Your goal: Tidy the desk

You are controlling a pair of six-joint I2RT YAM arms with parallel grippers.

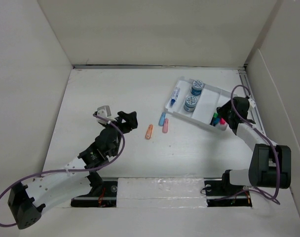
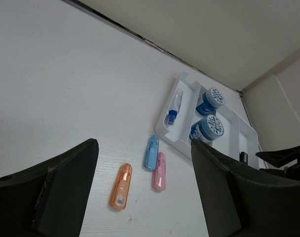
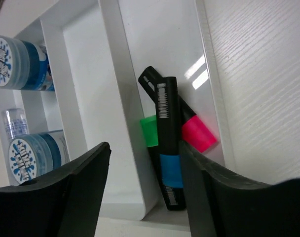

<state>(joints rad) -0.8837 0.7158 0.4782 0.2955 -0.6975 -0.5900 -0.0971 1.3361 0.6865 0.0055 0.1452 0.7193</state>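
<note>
Over the tray (image 1: 207,101), right claw (image 3: 144,148) wide, seemingly empty (left claw (image 2: 144,144) likewise wide)

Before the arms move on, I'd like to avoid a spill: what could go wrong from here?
The blue case and pink case lie almost touching, so the open left pincer may grab or shove both. The open right pincer hangs over markers leaning crossed in the tray; closing may catch several.

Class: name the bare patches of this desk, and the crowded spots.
Bare: the far-left desk between the back wall and the left tool; the near strip between the three capsules and the arm bases. Crowded: the tray, where the right tool hangs over the markers.
</note>
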